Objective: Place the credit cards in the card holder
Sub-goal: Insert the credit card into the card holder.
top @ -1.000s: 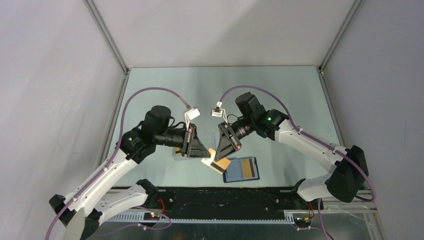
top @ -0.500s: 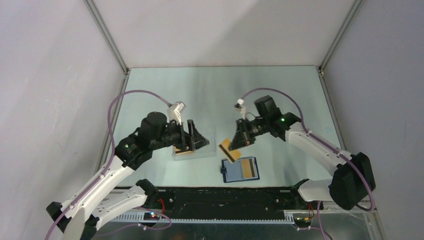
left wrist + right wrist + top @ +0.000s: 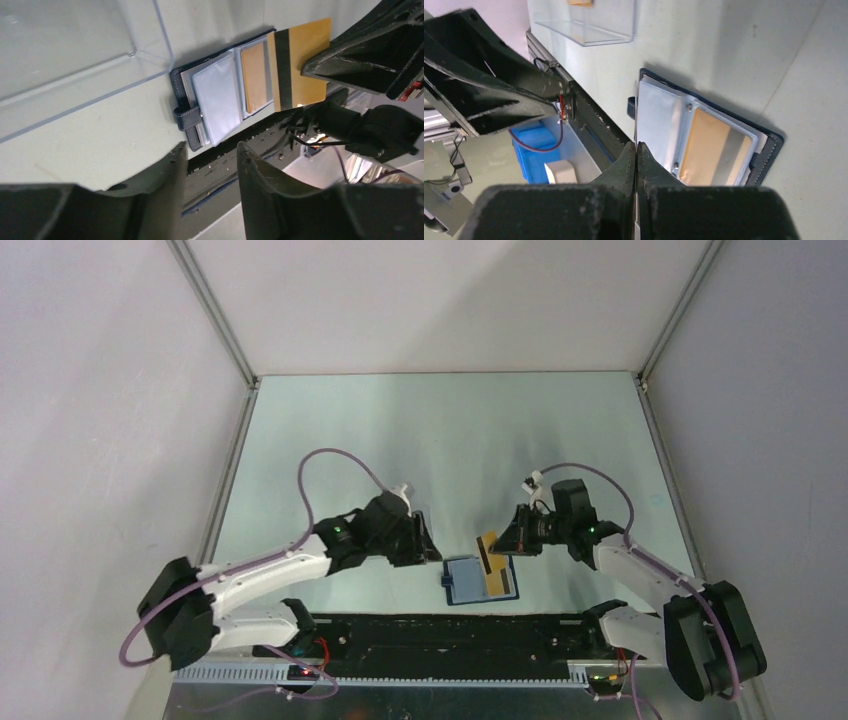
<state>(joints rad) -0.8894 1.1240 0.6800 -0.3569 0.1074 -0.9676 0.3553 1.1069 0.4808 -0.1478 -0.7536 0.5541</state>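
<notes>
Finds the right claw (image 3: 498, 541) lower and nearer the arm bases than half a second ago, clenched on one of the credit cards (image 3: 487, 552) and holding it tilted just above the card holder (image 3: 465, 582). Finds the left claw (image 3: 432, 548) swung off the clear tray (image 3: 75, 60) and down beside the holder's tab side, fingers parted, nothing between them. Reads as hand-over done and insertion about to begin, probably with the left claw placed to steady the wallet.

As for the card holder: lies open and flat on the surface (image 3: 400, 440), close to the near edge and just beside the tray. Shows a dark navy cover, a snap tab jutting from one edge and pale blue sleeves fanned inside. Already keeps a slotted card (image 3: 254, 75) in one sleeve. Has the gripped card, gold-tan with a dark stripe along one side, hovering over that filled half. Leaves what looks like another card (image 3: 580, 2) in the tray.
</notes>
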